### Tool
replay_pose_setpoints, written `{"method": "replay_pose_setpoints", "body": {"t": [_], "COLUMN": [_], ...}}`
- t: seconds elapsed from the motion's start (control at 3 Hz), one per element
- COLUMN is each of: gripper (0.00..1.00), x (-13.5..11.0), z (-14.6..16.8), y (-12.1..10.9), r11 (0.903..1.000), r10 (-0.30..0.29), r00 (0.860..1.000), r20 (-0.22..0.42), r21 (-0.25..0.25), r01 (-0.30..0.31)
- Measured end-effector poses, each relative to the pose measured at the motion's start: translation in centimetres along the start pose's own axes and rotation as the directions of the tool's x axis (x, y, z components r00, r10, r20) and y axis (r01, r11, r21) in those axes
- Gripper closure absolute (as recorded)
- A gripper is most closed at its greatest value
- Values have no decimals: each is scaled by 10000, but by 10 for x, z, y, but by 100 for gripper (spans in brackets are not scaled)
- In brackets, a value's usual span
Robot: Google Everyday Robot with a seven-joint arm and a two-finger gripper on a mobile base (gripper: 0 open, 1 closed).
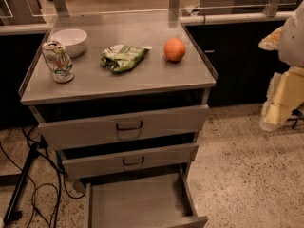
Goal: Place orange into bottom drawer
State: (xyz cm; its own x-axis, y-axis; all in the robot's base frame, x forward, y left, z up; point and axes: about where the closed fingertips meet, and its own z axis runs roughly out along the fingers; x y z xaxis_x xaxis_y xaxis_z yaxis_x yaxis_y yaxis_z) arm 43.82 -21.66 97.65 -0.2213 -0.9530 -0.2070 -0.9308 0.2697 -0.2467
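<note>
The orange is seen resting on the flat top of a grey metal cabinet, towards its right edge, apart from everything else there. To its left, a crumpled green snack bag is laid near the middle of the top. Further left, a white bowl is set at the rear, and a dented drink can is stood tilted just in front of it.

Below the top, three drawers are stacked. The top drawer and the middle drawer are each fitted with a black handle and are pushed in far more than the one below. The bottom drawer is pulled well out, and its flat grey floor and plain side walls are exposed.

The gripper is found at the right edge of the view, beside the cabinet and well apart from the orange, above the height of the cabinet top. It is fully opened, and nothing is seen to be held in it.

Black cables are trailed over the speckled floor at the left.
</note>
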Motion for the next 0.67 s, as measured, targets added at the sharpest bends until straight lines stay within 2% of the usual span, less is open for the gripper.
{"method": "replay_pose_setpoints", "body": {"t": [0.33,0.67], "gripper": [0,0], "x": [0,-11], "z": [0,14], "y": [0,-7], "r11": [10000,9989], "r10": [0,284], "r00": [10000,9971], "r20": [-1,-707], "r21": [0,402], "r01": [0,-256]}}
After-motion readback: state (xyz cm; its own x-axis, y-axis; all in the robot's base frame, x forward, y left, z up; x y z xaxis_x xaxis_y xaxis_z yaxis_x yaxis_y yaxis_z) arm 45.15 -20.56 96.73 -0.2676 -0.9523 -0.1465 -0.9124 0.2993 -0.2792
